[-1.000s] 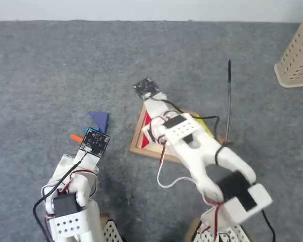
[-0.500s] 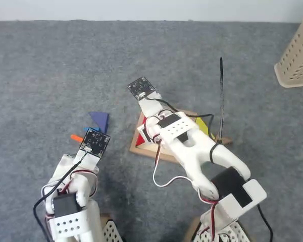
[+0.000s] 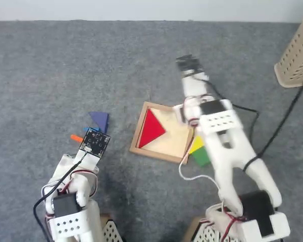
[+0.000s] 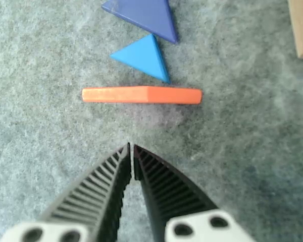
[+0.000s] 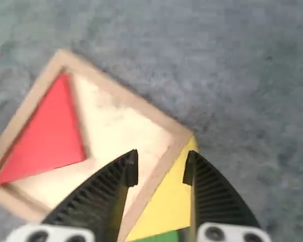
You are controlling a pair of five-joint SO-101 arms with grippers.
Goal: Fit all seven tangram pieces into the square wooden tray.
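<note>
The square wooden tray [image 3: 167, 151] lies mid-table with a red triangle [image 3: 152, 127] in its left half. In the right wrist view my right gripper [image 5: 160, 162] is open just above the tray [image 5: 122, 101], near its corner, beside a yellow piece [image 5: 166, 206] and a green piece [image 5: 164, 236] outside the rim. Both the yellow piece [image 3: 196, 145] and the green piece [image 3: 201, 157] rest on the carpet by the tray's right edge. My left gripper [image 4: 131, 148] is shut and holds nothing, just short of the orange piece [image 4: 141, 94]. Beyond it lie a light blue triangle [image 4: 144, 56] and a dark blue triangle [image 4: 144, 12].
A beige perforated basket [image 3: 298, 55] stands at the far right. Grey carpet covers the table, with open room at the back and left. The right arm [image 3: 219, 126] stretches over the tray's right side; the left arm [image 3: 76, 186] sits at the front left.
The right arm has swung from over the tray's left side to its right side, uncovering the red triangle. The left arm has not moved.
</note>
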